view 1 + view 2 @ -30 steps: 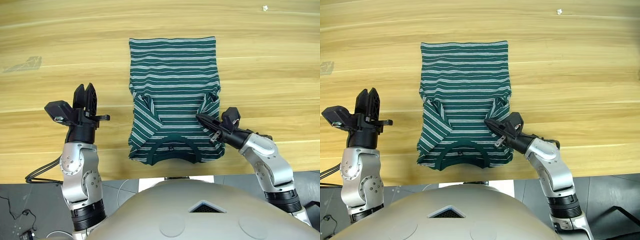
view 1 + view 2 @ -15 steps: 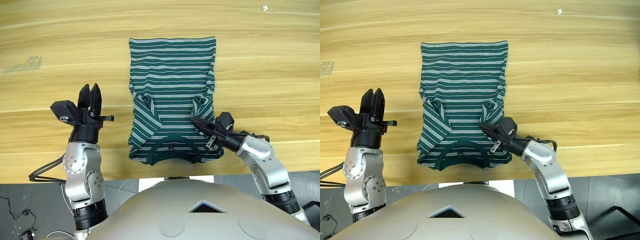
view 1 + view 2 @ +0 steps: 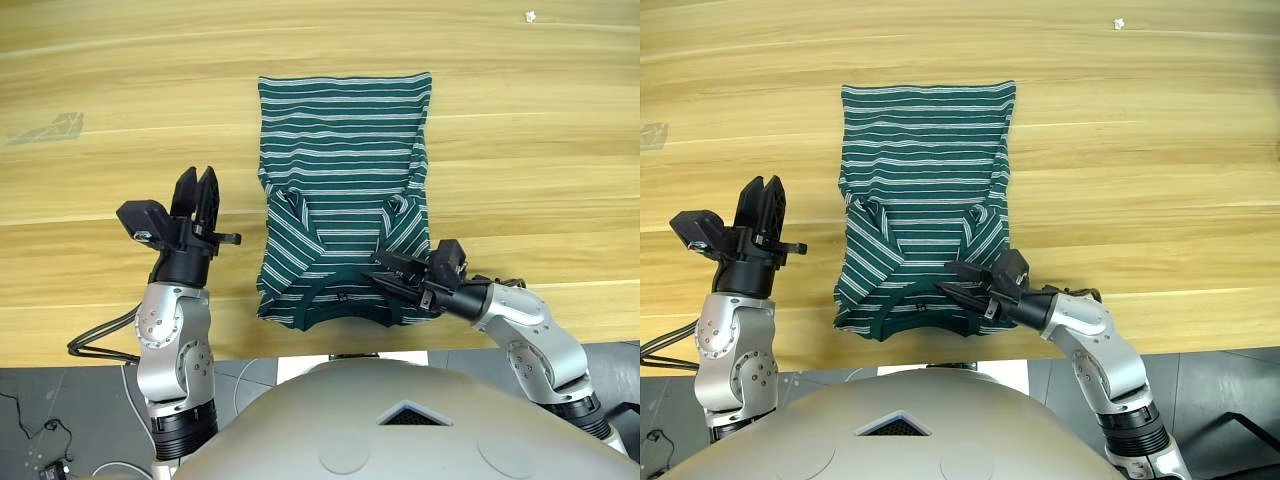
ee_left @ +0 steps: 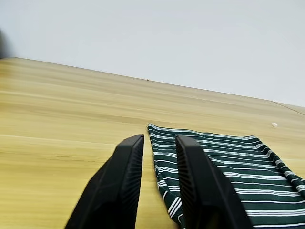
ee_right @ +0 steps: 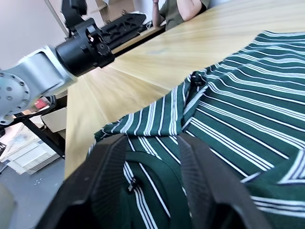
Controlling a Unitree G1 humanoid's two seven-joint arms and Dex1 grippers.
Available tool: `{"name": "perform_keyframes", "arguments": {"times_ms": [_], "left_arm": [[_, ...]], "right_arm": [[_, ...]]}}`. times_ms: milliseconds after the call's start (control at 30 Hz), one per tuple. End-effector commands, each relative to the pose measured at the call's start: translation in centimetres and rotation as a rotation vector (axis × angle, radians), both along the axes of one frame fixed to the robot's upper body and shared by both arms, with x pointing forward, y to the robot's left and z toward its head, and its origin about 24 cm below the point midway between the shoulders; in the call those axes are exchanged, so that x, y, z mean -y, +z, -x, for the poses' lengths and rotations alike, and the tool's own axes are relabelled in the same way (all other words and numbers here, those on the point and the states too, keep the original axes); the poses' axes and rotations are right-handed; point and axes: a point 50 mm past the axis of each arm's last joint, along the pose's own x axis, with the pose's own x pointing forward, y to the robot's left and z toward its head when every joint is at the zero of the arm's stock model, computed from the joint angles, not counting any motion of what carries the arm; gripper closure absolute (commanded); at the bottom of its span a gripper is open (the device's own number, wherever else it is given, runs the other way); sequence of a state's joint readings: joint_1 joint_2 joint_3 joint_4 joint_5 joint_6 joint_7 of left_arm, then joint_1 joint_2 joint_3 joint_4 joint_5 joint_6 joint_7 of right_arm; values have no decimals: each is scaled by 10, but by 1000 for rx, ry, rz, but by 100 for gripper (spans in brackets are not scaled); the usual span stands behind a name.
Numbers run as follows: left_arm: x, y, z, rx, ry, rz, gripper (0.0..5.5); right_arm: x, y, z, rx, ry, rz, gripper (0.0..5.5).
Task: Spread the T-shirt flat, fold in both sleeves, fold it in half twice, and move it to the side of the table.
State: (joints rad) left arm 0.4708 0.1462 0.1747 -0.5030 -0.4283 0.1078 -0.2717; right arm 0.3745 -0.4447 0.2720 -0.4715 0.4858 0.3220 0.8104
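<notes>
Pale wooden table [image 3: 540, 150] is carrying a green striped T-shirt [image 3: 345, 150], which is lying lengthwise at the middle. Its collar [image 3: 345, 292] is sitting close to the near edge and its hem [image 3: 345, 80] is pointing toward the far edge. Both sleeves are lying folded inward over the chest, the left sleeve [image 3: 288, 228] and the right sleeve [image 3: 408, 222] lying apart with a gap between them above the collar.

The right gripper [image 3: 377, 272] is lying low over the collar end, in from the shirt's right side. Its fingers are spread, with striped cloth showing between them in the right wrist view; whether they are touching the cloth I cannot tell. The left gripper [image 3: 197, 178] is hovering over bare wood just beside the shirt's left edge, apart from it. Its fingers are standing a narrow gap apart and holding nothing.

The sleeve folds are looking done, so the first fold in half seems to be the step in hand. That is calling for each gripper to pinch its side of the collar end, with the left one coming in to the cloth. Both would then be lifting together and carrying that end over to the hem, keeping the sleeves tucked.
</notes>
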Motion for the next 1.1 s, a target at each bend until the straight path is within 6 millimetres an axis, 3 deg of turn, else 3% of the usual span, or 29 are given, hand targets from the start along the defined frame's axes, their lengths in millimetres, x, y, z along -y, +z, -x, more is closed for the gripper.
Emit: {"name": "perform_keyframes", "arguments": {"times_ms": [33, 67, 167, 233, 300, 400, 500, 600, 833, 1000, 1100], "left_arm": [[-18, 13, 2, 41, -73, -387, 425], [-27, 18, 4, 62, -115, -615, 425], [-47, 24, 11, 79, -251, -1091, 399], [-49, 17, 17, 79, -414, -1360, 375], [-43, 7, 26, 102, -594, -1499, 341], [-34, 3, 36, 197, -750, -1601, 293], [-33, -5, 45, 220, -943, -1655, 293], [-36, -10, 52, 215, -1054, -1662, 293], [-24, -29, 53, 231, -1182, -1611, 293], [-11, -40, 49, 286, -1211, -1577, 293], [-12, -40, 52, 273, -1247, -1584, 293]], "right_arm": [[40, 30, -36, 419, -158, 113, 277], [57, 39, -45, 550, -199, 190, 254], [98, 56, -59, 836, -265, 392, 203], [117, 61, -60, 965, -236, 498, 182], [126, 57, -55, 1075, -107, 619, 182], [127, 38, -39, 1153, 134, 716, 182], [130, 17, -20, 1217, 409, 787, 182], [134, 6, -12, 1241, 555, 804, 182], [112, -15, -4, 1246, 632, 707, 182], [97, -20, -7, 1255, 621, 641, 182], [96, -22, -4, 1234, 623, 622, 182]]}}
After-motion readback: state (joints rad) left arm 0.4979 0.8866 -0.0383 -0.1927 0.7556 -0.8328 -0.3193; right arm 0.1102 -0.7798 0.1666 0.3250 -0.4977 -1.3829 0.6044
